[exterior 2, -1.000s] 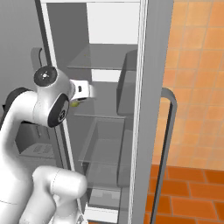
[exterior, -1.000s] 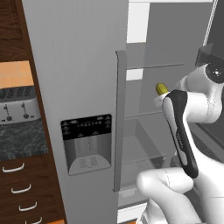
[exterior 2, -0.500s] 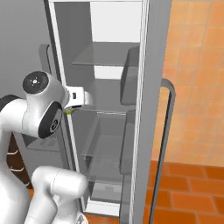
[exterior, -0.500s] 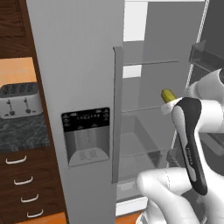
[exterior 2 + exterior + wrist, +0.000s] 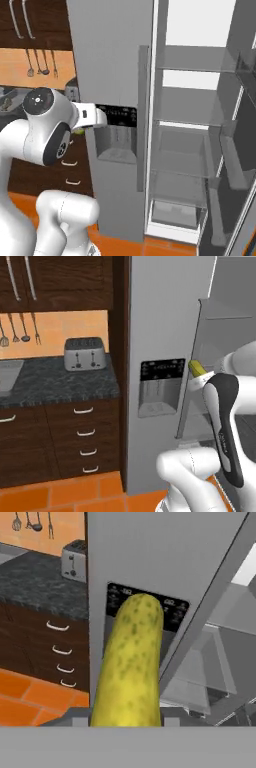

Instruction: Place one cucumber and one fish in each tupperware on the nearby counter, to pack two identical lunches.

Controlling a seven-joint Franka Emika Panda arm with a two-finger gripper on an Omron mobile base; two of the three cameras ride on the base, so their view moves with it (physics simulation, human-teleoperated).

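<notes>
Hanging along the orange wall at far left, utensils (image 5: pixel 22 328) are dangling above the dark speckled countertop (image 5: pixel 55 383), where a silver toaster (image 5: pixel 84 353) is sitting near its right edge, over brown drawers (image 5: pixel 85 438) and orange floor tiles (image 5: pixel 65 496). Right of that, the grey fridge door (image 5: pixel 160 346) with its dispenser panel (image 5: pixel 161 387) is standing shut beside the open compartment's shelves (image 5: pixel 192 120). The fingers are holding the cucumber (image 5: pixel 131 669), poking out in front of the dispenser.
</notes>
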